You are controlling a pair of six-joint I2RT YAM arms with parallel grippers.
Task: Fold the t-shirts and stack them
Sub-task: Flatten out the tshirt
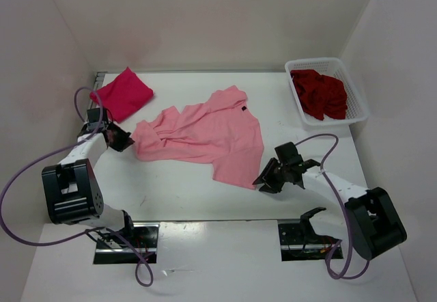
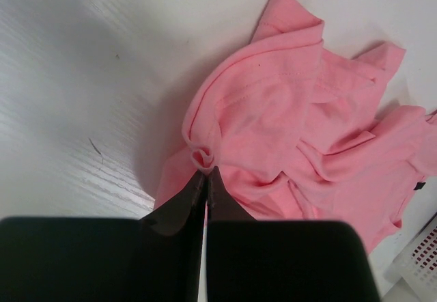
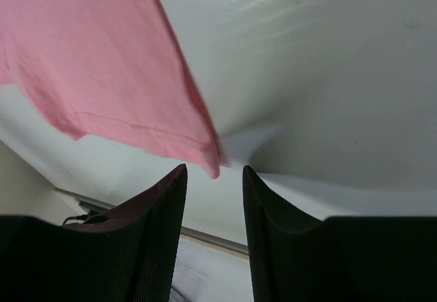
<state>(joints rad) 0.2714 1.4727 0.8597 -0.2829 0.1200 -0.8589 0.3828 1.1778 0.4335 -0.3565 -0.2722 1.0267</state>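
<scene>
From above, the salmon-pink t-shirt (image 1: 205,134) lies rumpled and unfolded in the middle of the worktop (image 1: 171,189). The crimson-pink t-shirt (image 1: 123,93) sits folded at the far left, and the dark red t-shirt (image 1: 319,93) is heaped in the white lattice basket (image 1: 360,114). The left gripper (image 1: 128,139) meets the salmon shirt's left edge and the right gripper (image 1: 263,179) sits at its near right corner. With the cloth this bunched, pulling from only one side would likely drag the whole shirt instead of spreading it. The left wrist view shows the left gripper (image 2: 206,172) pressed together on a small curl of the salmon-pink t-shirt (image 2: 287,124). The bite looks thin, right at the fingertips, so a quick lift or sideways tug could let the fabric slip out, or the pinch may hold just one layer and leave the rest twisted on the worktop (image 2: 82,76). The right wrist view shows the right gripper (image 3: 213,169) partly open, holding nothing, with the hem corner (image 3: 210,160) of the salmon-pink t-shirt (image 3: 89,63) just ahead of the gap. If it closes before reaching further in it may catch only the very tip, or miss and nudge the corner away across the worktop (image 3: 328,56).
</scene>
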